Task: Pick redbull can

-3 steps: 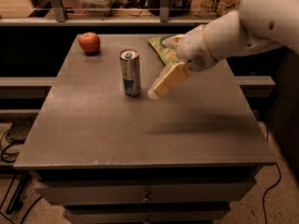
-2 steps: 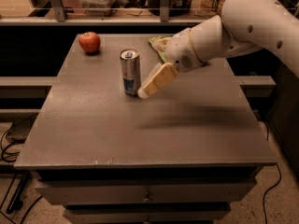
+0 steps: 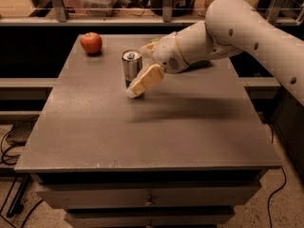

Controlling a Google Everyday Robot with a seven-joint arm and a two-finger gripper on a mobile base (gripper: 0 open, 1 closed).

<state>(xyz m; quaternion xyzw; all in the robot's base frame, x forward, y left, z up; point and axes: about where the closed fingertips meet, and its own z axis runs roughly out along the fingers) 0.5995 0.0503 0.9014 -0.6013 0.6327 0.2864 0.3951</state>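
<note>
Redbull can (image 3: 131, 63): being seen upright on the tabletop (image 3: 190, 127), about halfway back, left of centre.
Gripper (image 3: 141, 71): being held at the can's right side; fingers (image 3: 142, 82) being held apart, the near one crossing the can's front.
Apple (image 3: 91, 42): being seen at the far-left corner.

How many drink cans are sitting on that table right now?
1. The redbull can stands upright near the middle of the table, right of the apple, with the tool partly in front of it. The arm could hide another.
</note>
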